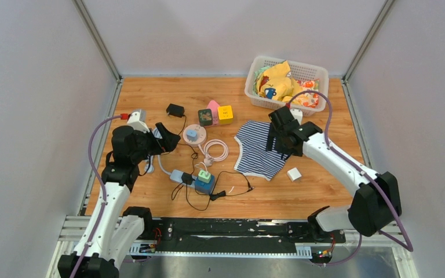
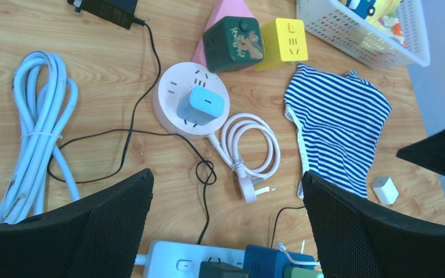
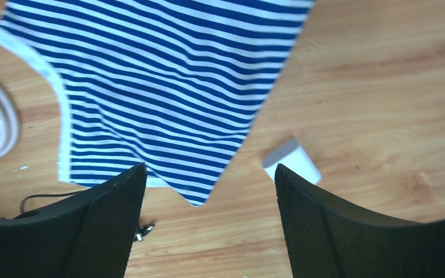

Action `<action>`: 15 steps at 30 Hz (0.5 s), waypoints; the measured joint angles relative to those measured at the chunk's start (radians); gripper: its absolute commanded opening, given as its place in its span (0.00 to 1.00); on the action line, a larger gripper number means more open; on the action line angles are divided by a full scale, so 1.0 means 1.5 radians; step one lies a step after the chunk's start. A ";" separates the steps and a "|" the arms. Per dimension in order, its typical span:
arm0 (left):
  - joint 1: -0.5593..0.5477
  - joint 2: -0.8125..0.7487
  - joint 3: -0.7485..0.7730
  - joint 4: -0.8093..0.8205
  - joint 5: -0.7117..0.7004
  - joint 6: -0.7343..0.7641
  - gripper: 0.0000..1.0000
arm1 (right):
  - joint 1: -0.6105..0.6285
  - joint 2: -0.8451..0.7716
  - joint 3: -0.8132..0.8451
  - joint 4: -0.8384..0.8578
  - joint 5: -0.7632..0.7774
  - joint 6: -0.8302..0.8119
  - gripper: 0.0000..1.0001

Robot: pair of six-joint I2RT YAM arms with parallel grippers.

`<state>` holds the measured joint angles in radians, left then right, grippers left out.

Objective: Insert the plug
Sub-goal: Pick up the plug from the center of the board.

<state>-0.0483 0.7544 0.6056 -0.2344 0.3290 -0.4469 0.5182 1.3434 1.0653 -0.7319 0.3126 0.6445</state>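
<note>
wide-open left gripper [image 2: 226,176] above the left half of the wooden table [image 1: 150,92], fingers spread far apart, nothing between them. below it, at the near edge of the left wrist view, a white power strip [image 2: 174,263] with dark blue and green blocks plugged in. just beyond, a round pink socket [image 2: 177,107] carrying a light blue plug [image 2: 201,105], its pink cord [image 2: 255,147] coiled to the right. right gripper [image 3: 210,168] open too and empty, poised over the near right edge of a striped cloth [image 3: 168,69]. small white plug [image 3: 292,162] flat on the wood just right of that cloth, touching neither gripper, well apart from the strip. far right: a white basket [image 1: 318,72] full of coloured things. green cube [image 1: 205,117] and yellow cube [image 1: 225,113] side by side beyond the round socket.
</note>
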 measured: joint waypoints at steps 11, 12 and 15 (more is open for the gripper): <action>0.000 -0.036 -0.001 -0.045 0.014 0.024 0.97 | -0.082 -0.002 -0.097 0.040 -0.134 -0.163 0.95; 0.000 -0.038 -0.002 -0.047 0.015 0.026 0.97 | -0.090 0.009 -0.100 0.041 -0.146 -0.175 0.95; 0.000 -0.044 -0.007 -0.057 0.021 0.030 0.97 | -0.106 0.035 -0.101 0.045 -0.164 -0.208 0.96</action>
<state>-0.0479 0.6880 0.5945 -0.3202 0.3599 -0.4019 0.3588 1.3956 0.9131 -0.6647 0.0662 0.3332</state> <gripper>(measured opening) 0.968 0.951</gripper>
